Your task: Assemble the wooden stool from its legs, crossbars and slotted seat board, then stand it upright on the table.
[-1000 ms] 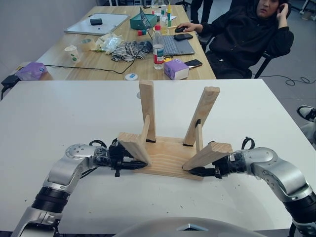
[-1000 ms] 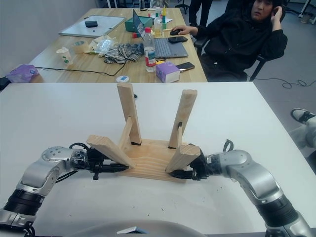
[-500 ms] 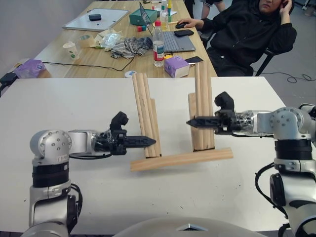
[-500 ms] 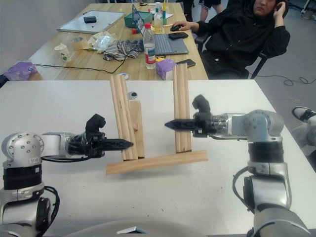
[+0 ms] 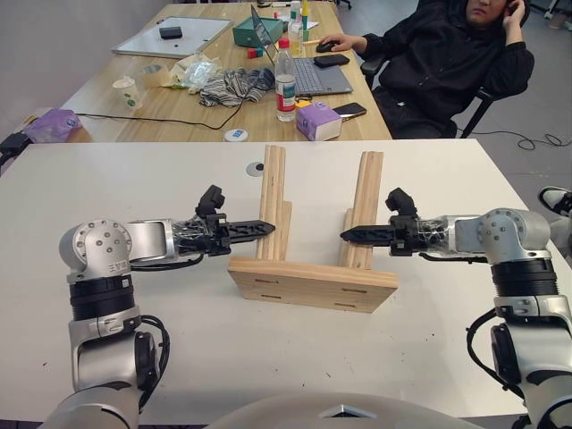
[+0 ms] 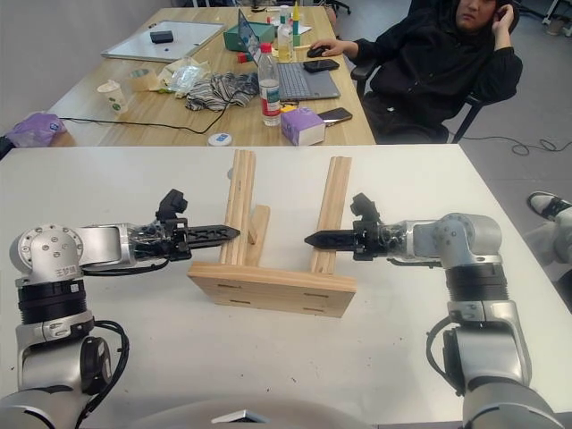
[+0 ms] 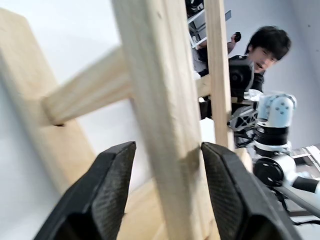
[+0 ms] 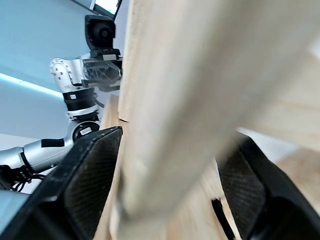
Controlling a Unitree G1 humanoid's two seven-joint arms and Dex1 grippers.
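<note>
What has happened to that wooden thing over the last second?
Both arms have tipped the stool: it lay upside down, seat board flat on the table, legs up; now the seat board faces the robot and the legs point away. The left end effector and right end effector each stayed clamped on a leg. The desk behind is unchanged.

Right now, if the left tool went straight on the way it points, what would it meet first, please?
The stool's left leg: the left tool points across at it, and the wrist view shows that leg clamped between its fingers.
</note>
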